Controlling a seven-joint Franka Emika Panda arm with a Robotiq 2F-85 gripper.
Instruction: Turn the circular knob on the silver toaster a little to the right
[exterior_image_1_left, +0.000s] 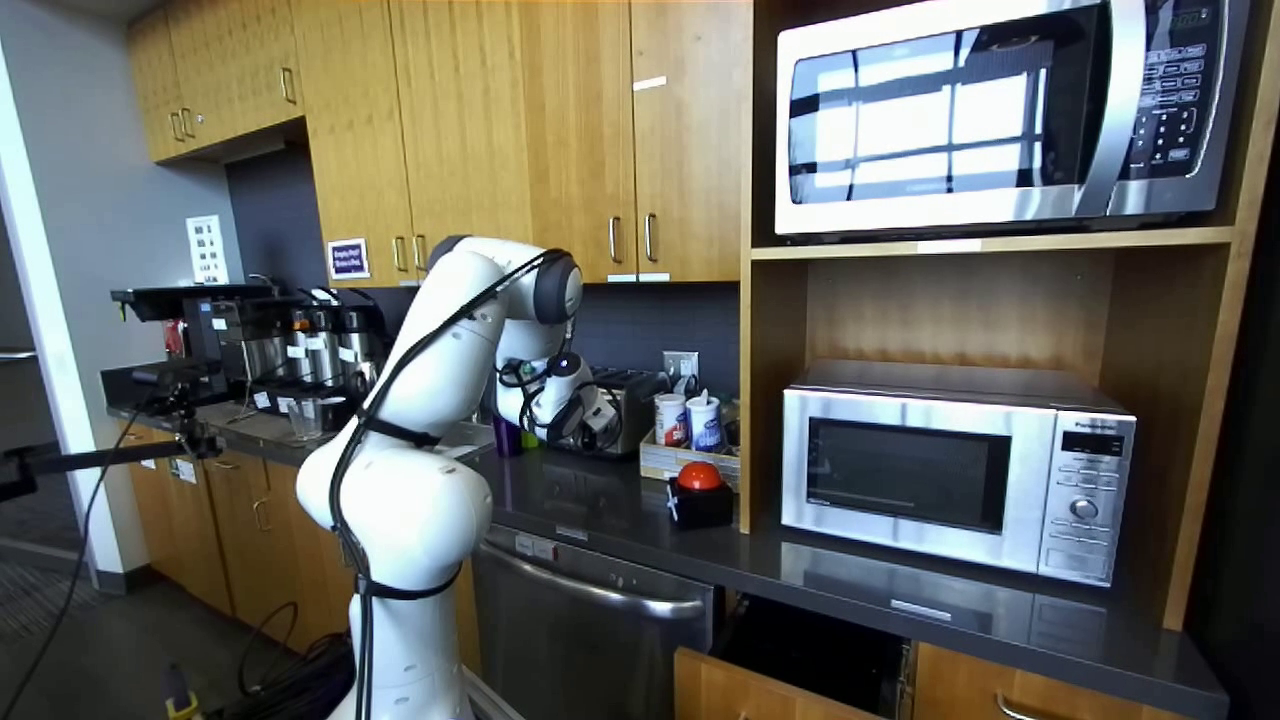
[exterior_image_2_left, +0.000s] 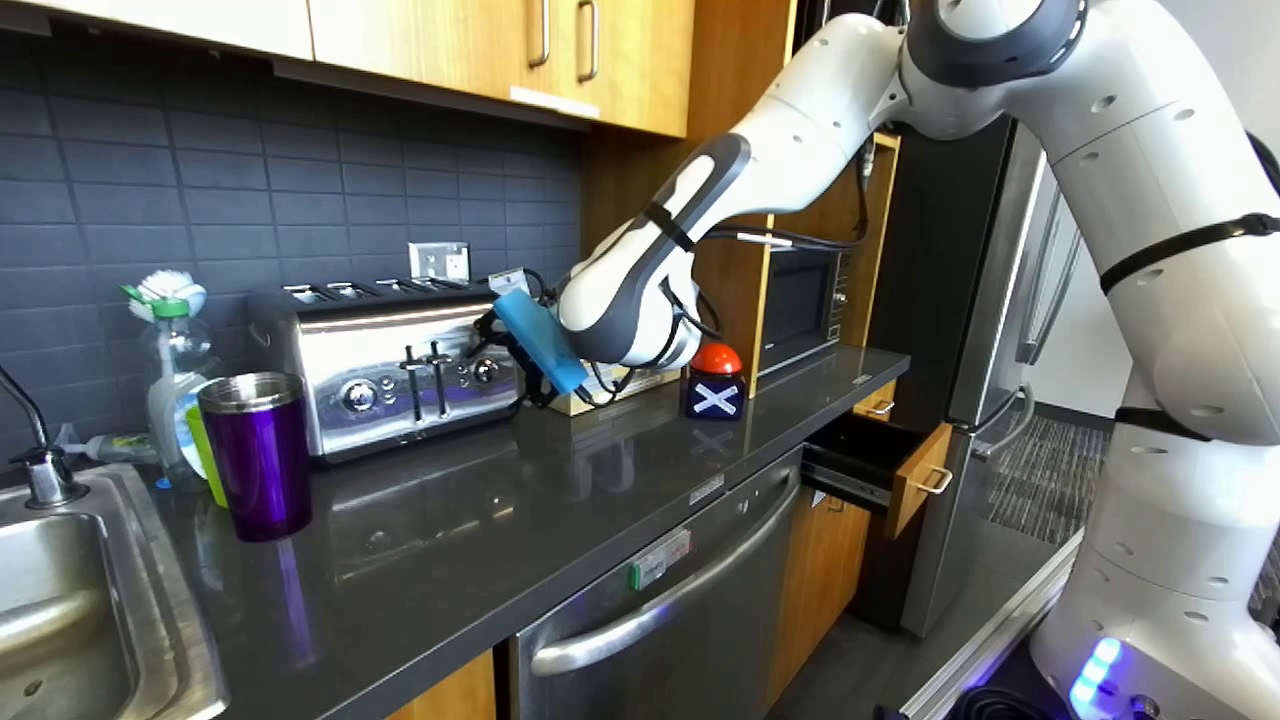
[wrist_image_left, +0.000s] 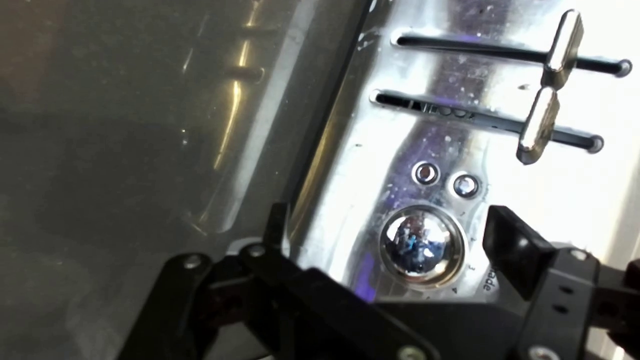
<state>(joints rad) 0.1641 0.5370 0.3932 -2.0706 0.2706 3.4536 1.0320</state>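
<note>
The counter (exterior_image_2_left: 430, 545) carries a toaster (exterior_image_2_left: 385, 345) and tumbler (exterior_image_2_left: 258, 460)

The knob (wrist_image_left: 420, 245) of the silver toaster (wrist_image_left: 362, 175) is framed between the parted fingers (wrist_image_left: 517, 250) of the pincer (wrist_image_left: 393, 232), with two small buttons (wrist_image_left: 426, 173) set beside it, two levers (wrist_image_left: 538, 125) seen beyond, and the dark surface (wrist_image_left: 115, 135) shown alongside.

The silver toaster (exterior_image_2_left: 390, 345) is mirror-glossy metal at the front, and its round knob (wrist_image_left: 421, 245) shines like polished chrome. The gripper (wrist_image_left: 388, 224) looks mostly matt, with metal screw heads (wrist_image_left: 193, 260). The tabletop (exterior_image_2_left: 450, 530) is smooth, glossy enough to carry reflections. The tumbler (exterior_image_2_left: 266, 465) has a metallic sheen; the sink (exterior_image_2_left: 175, 620) is satiny metal, the wall cabinets (exterior_image_1_left: 575, 130) grained wood, the backsplash (exterior_image_2_left: 220, 205) low-sheen tile.
</note>
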